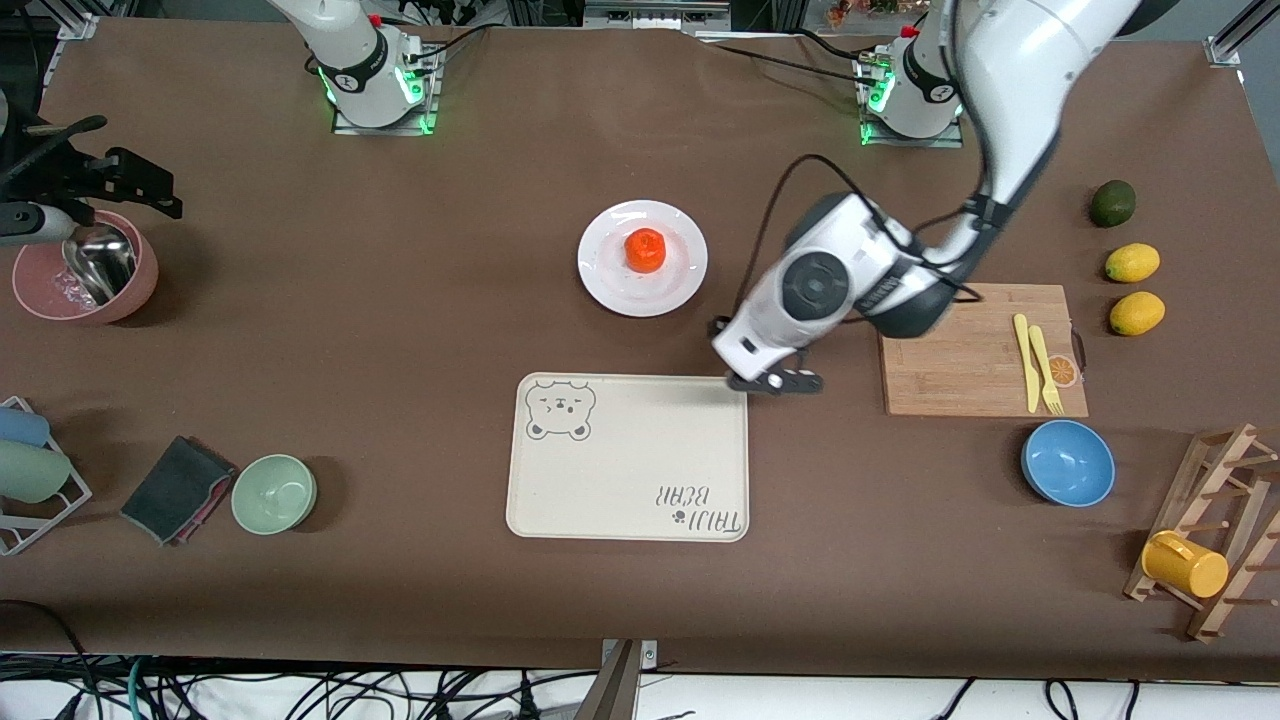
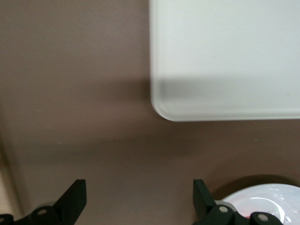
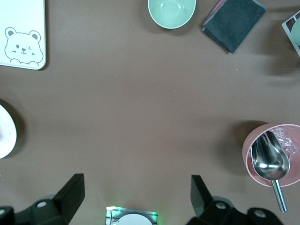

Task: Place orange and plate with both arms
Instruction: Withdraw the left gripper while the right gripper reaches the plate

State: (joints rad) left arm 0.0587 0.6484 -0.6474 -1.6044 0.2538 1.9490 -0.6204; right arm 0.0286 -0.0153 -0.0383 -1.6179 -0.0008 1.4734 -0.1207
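While the orange (image 1: pixel 646 250) sits on the plate (image 1: pixel 610 285), the tray (image 1: pixel 627 457) lies nearer

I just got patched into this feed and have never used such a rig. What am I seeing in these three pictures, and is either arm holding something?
Two robot arms work at a brown table. The wide picture looks down from across the table; the other two come from cameras on each arm's wrist. The orange sits on the white plate, farther from the camera than the bear-print tray. The left pincer is open and empty, above the table by the tray's corner. The right pincer is open and empty too, waiting high near the pink bowl.
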